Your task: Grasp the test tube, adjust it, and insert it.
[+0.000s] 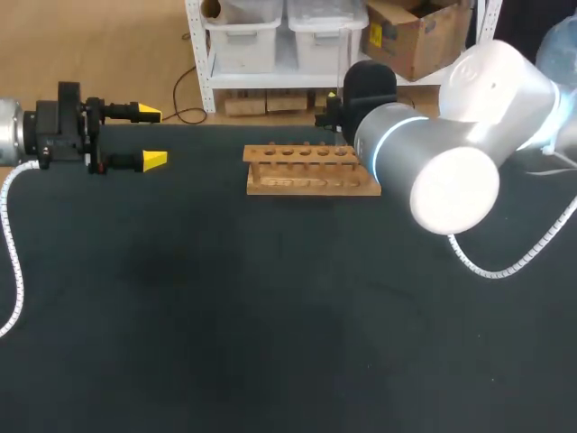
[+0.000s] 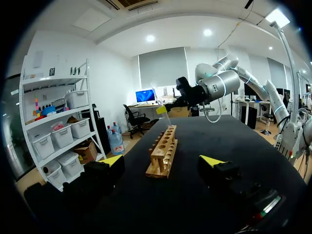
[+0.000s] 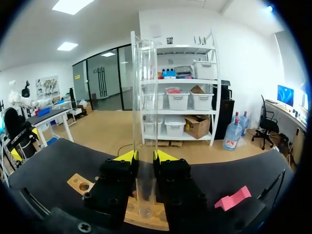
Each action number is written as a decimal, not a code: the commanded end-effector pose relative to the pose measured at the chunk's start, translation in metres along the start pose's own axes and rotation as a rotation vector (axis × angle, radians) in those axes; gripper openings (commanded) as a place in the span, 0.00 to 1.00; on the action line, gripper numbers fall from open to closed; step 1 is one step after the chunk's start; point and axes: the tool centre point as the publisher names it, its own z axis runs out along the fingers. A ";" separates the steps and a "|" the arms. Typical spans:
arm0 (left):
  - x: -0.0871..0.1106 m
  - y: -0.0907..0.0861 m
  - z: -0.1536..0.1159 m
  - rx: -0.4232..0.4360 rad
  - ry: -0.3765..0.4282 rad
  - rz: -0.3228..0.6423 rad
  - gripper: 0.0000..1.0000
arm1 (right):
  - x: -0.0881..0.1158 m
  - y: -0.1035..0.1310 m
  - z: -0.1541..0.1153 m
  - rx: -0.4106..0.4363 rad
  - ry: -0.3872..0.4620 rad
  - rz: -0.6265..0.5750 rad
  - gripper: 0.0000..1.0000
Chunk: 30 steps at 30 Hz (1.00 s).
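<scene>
- Our right hand (image 3: 145,157) holds the test tube (image 3: 145,112) between its 2 yellow-tipped fingers, 1 pressing from each side, low on the glass.
- The test tube is clear and stands upright. Most of it rises above the fingers, and its rounded end hangs just below them, over the wooden rack (image 1: 311,170). We cannot tell whether that end is inside a hole.
- Seen from the left wrist view, the right hand sits above the rack's far end.
- The rack lies on the dark table (image 1: 270,316), near the far edge, with 1 row of holes along its top.
- A small pink piece (image 3: 234,199) lies on the table beside the right hand.
- Our right arm (image 1: 451,171) comes in from the right and hides that hand in the head view.
- Our left hand (image 1: 151,137) is at the table's left side, well apart from the rack. It is spread wide and holds nothing, with its 2 yellow tips pointing toward the rack.
</scene>
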 end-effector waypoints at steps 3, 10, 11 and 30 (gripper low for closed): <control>0.001 -0.001 0.000 -0.004 -0.004 0.003 1.00 | 0.005 -0.004 0.005 -0.054 -0.564 0.004 0.00; 0.001 -0.001 0.000 -0.004 -0.004 0.003 1.00 | 0.008 -0.004 0.008 -0.054 -0.567 0.004 0.00; 0.001 -0.001 0.000 -0.004 -0.004 0.003 1.00 | 0.009 -0.005 0.009 -0.054 -0.567 0.003 0.00; 0.001 -0.001 0.000 -0.004 -0.004 0.003 1.00 | 0.030 -0.009 0.005 -0.007 -0.545 0.050 0.00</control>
